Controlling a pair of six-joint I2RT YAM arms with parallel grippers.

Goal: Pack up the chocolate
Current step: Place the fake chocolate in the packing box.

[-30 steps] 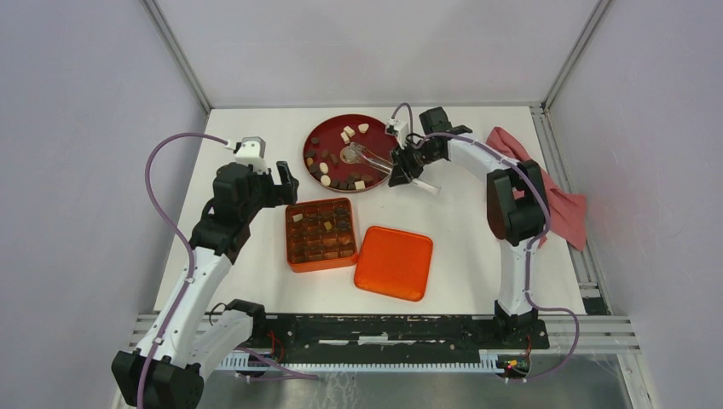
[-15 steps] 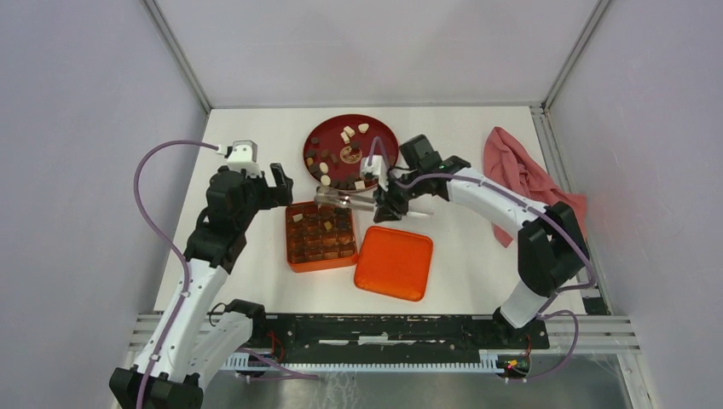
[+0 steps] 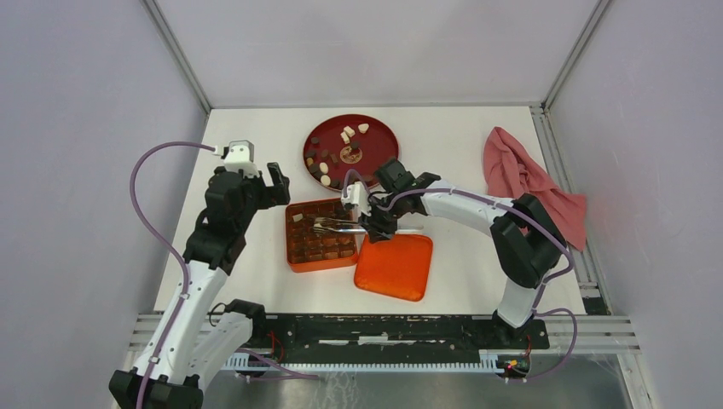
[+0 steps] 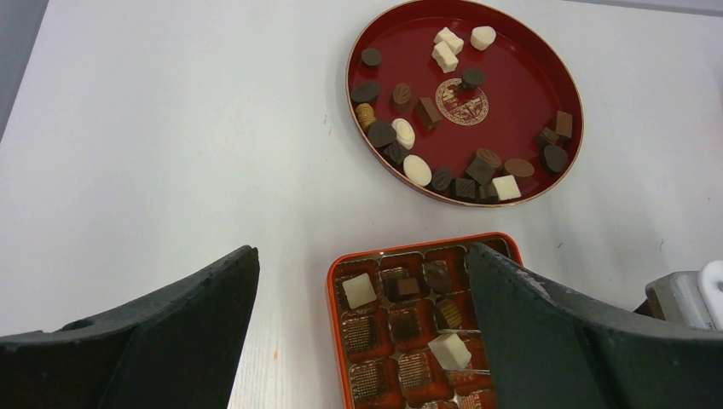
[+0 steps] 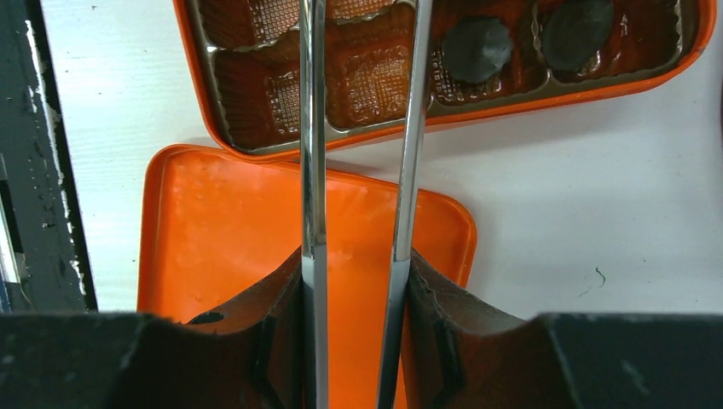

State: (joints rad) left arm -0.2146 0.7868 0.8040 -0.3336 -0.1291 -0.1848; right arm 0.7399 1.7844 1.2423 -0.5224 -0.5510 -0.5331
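Nearest the arm bases, the orange lid (image 3: pixel 394 264) lies flat and upturned on the table (image 3: pixel 247 136), touching the box's corner, presumably set aside so the compartments are free for filling. Just beyond it, the open orange box (image 3: pixel 290 243) holds part of the chocolate (image 4: pixel 449 350): a few dark and two cream pieces sit in its cells, while several near cells are bare.

Over that box the right gripper (image 3: pixel 373 223) is clamped on the middle of metal tongs (image 3: pixel 337 225). The right arm is stretched low and leftward, elbow bent, wrist angled down, so the blades reach across the compartments. Along their visible length the blades stand apart; the tips run out of the wrist view, so I cannot tell whether a piece is pinched between them.

Left of the box, the left gripper (image 3: pixel 277 186) hangs with fingers spread wide and nothing in them, forearm raised, apparently waiting clear.

Farther back, the red plate (image 4: pixel 520 94) carries most of the remaining pieces. A pink cloth (image 3: pixel 529 183) lies crumpled at the far right.
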